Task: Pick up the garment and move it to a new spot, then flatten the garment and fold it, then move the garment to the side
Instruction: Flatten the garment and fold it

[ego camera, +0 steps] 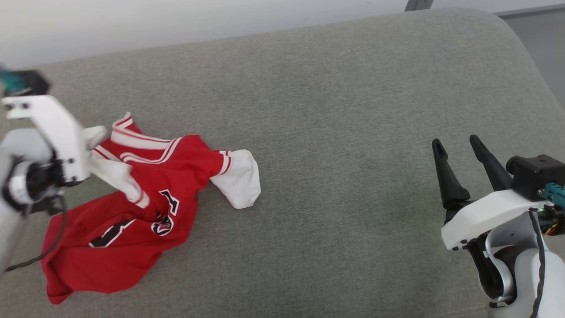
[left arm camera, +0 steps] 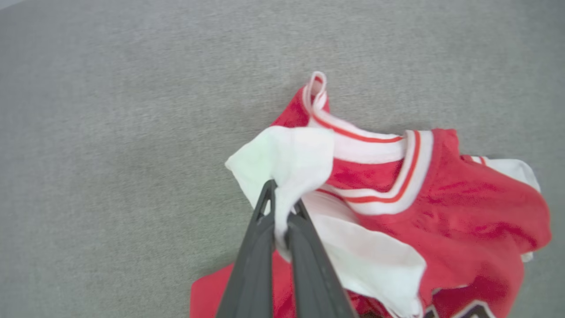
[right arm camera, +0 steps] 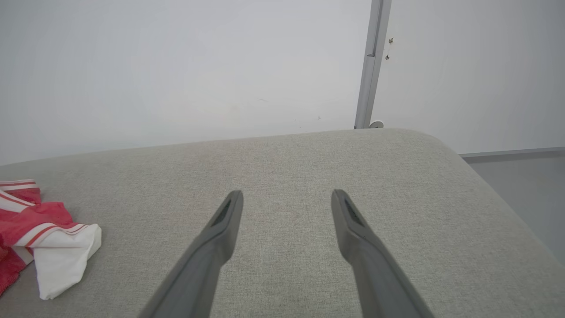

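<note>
The garment [ego camera: 132, 212], a red sports shirt with white sleeves, striped trim and black-white print, lies crumpled at the left of the grey cushion [ego camera: 335, 132]. In the left wrist view my left gripper [left arm camera: 282, 198] is shut on a fold of the garment's white sleeve [left arm camera: 287, 163], with the red body [left arm camera: 463, 221] bunched to its right. In the head view the left wrist [ego camera: 57, 141] hides those fingers. My right gripper [ego camera: 457, 145] hovers open over bare cushion at the right, far from the shirt; its spread fingers [right arm camera: 229, 216] hold nothing. The garment [right arm camera: 39, 238] lies at the far left of the right wrist view.
A pale wall [ego camera: 176, 22] runs behind the cushion, with a grey upright post [right arm camera: 373, 62] at the back right. The cushion's rounded right edge [ego camera: 536, 75] drops to a grey floor [right arm camera: 529, 185]. A black cable [ego camera: 48, 251] hangs from my left arm over the shirt.
</note>
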Motion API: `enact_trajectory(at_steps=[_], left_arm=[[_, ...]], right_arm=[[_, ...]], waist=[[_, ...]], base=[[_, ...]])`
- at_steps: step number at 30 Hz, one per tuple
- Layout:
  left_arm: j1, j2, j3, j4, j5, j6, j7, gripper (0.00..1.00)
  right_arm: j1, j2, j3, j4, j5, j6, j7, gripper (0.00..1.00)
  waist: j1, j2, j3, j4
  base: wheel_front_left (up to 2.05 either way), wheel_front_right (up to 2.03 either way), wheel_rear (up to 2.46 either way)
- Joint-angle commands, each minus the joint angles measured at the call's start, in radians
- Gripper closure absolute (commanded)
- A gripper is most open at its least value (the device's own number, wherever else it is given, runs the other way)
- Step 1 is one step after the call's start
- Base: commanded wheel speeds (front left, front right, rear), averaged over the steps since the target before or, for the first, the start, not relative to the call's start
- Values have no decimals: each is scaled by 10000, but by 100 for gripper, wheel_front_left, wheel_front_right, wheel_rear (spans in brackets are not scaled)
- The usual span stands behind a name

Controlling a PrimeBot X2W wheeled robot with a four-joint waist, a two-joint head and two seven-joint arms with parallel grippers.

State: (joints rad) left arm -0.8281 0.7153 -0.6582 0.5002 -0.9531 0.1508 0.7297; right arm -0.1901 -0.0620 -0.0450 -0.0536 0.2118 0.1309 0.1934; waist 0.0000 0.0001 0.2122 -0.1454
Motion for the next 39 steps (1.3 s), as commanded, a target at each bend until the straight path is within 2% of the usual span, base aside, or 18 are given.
enact_trajectory(at_steps=[1,3,8,10,14,20,22,23,24,31,34,39], left_arm=[[419,370,329,-221,-247,246,-189,100],[566,506,465,-312,-346,351,-284,100],[1479,1280,887,-652,-581,858,-622,100],[1860,1660,1026,-574,-411,1028,-1056,100],[2102,1945,1109,-101,-201,1096,-1616,100],[2204,1819,1043,946,-40,1223,-1982,98],[2267,1577,1087,1283,-234,1101,-2026,85],[2253,1498,1103,1430,-312,1034,-2049,60],[2180,1434,1159,1531,-371,970,-2136,0],[1775,990,1323,1463,-245,402,-3451,0],[1807,832,1313,994,-45,41,-4270,0],[2248,556,1358,51,171,-227,-5761,0]], right_arm=[[92,16,-37,-47,-18,-3,49,0],[96,16,-36,-59,-23,-3,63,0],[119,18,-50,-123,-35,-3,88,0],[98,-13,-55,-145,-22,-3,133,0],[18,-54,-31,-125,-4,-3,139,0],[-53,-86,85,-130,54,-3,261,0],[-43,-125,164,-122,77,-3,298,0],[-51,-138,222,-119,102,-3,331,0],[-61,-149,288,-118,118,-3,362,0],[-107,-543,915,-84,334,-3,768,0],[-99,-787,1320,-77,537,-3,1010,0],[-195,-1310,2124,15,925,-3,1525,0]], waist=[[0,-1,-4,87],[0,-1,-2,112],[0,-1,20,224],[0,-1,68,282],[0,-1,117,327],[0,-1,197,315],[0,-1,219,338],[0,-1,224,356],[0,-1,217,379],[0,-1,-51,836],[0,-1,-255,1206],[0,-1,-581,1958]], base=[[0,0,0],[0,0,0],[0,0,0],[0,0,0],[0,0,0],[0,0,0],[0,0,0],[0,0,0],[0,0,0],[0,0,0],[0,0,0],[0,0,0]])
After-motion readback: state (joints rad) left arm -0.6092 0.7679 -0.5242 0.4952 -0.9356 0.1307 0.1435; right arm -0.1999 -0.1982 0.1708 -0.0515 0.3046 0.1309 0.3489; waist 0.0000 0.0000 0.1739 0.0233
